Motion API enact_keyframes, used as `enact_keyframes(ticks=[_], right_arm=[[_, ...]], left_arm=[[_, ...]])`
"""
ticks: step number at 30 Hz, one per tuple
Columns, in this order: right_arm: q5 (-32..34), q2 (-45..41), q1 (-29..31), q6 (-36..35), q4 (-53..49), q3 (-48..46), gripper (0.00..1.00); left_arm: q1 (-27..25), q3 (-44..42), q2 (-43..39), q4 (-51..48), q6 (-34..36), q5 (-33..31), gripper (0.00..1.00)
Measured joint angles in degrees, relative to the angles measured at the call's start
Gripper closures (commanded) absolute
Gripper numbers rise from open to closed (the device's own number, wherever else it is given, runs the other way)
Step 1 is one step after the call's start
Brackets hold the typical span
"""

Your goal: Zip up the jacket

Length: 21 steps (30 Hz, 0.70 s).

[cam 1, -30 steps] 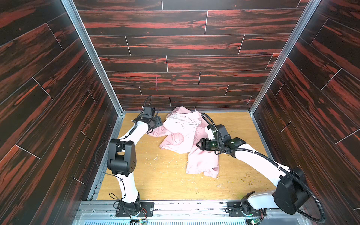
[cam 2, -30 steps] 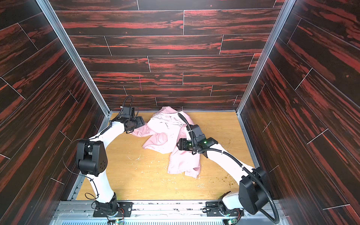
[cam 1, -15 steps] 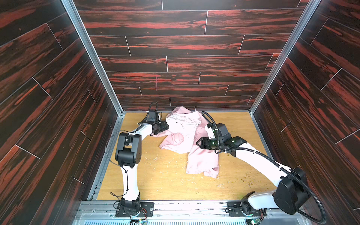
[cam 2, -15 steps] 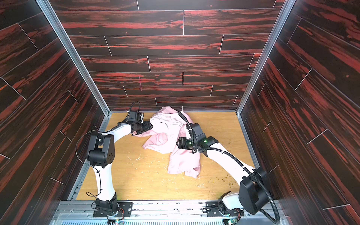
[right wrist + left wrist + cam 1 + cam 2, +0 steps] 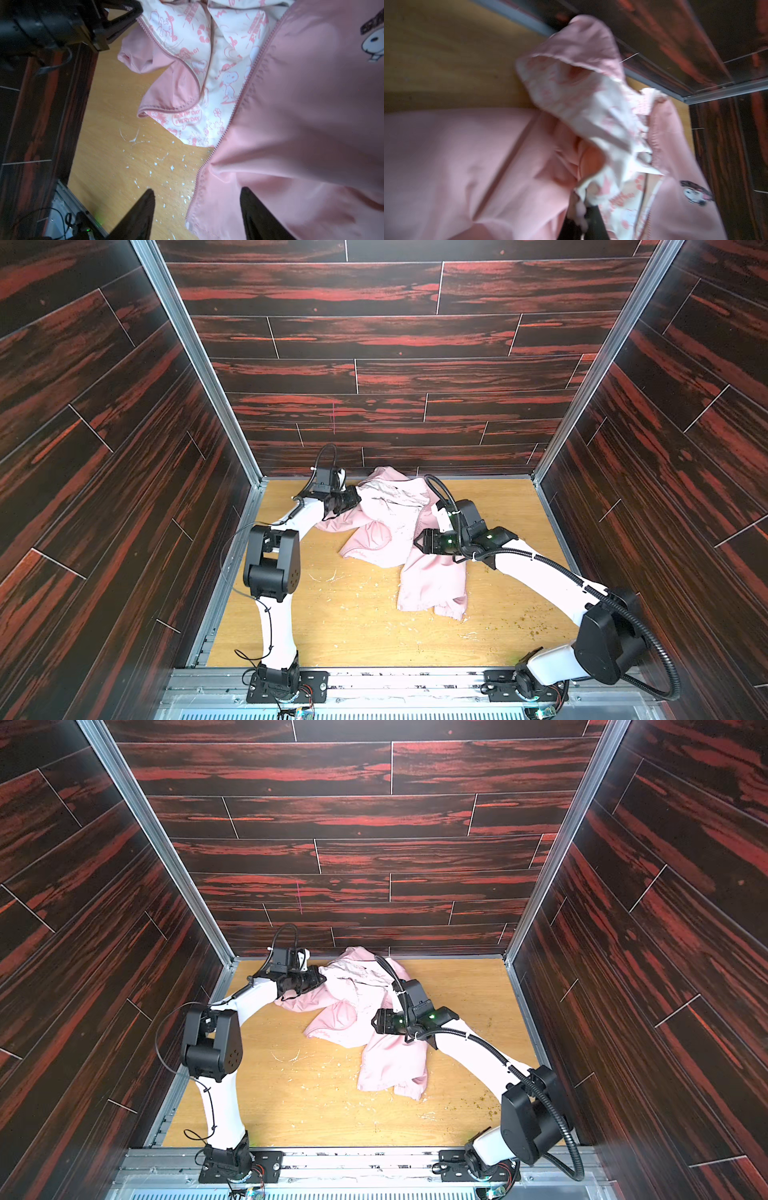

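The pink jacket (image 5: 395, 522) (image 5: 357, 1011) lies crumpled and unzipped at the back of the floor, its pale printed lining (image 5: 226, 62) showing. My left gripper (image 5: 356, 498) (image 5: 322, 979) (image 5: 581, 216) is shut on the jacket's (image 5: 467, 155) left front edge by the lining. It also shows in the right wrist view, the left gripper (image 5: 136, 11) at the top of one zipper edge. My right gripper (image 5: 417, 541) (image 5: 374, 1021) (image 5: 197, 199) is open. One finger is over the floor, the other over the jacket (image 5: 301, 124), with the zipper edge (image 5: 245, 89) running between them near the hem.
White crumbs (image 5: 145, 164) (image 5: 332, 576) are scattered on the wooden floor (image 5: 353, 626) in front of the jacket. Dark wood-patterned walls with metal corner rails (image 5: 249, 472) close in three sides. Both arm bases are bolted to the front rail (image 5: 395, 684).
The left gripper has moved right onto the jacket's edge and shut on it. The right gripper has shifted slightly and its jaws stand a little wider.
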Motion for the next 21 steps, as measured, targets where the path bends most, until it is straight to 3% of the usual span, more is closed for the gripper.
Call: enact_keyframes(ticks=[10, 21], right_arm=[[-0.42, 11.5, 0.0, -5.75, 14.12, 7.32, 0.27], [-6.71, 15.08, 0.02, -2.97, 29.24, 4.39, 0.27]], left_arm=[[-10.51, 9.11, -11.15, -5.22, 0.39, -2.78, 1.0], [-10.05, 11.41, -11.8, -9.27, -1.57, -4.66, 1.0]])
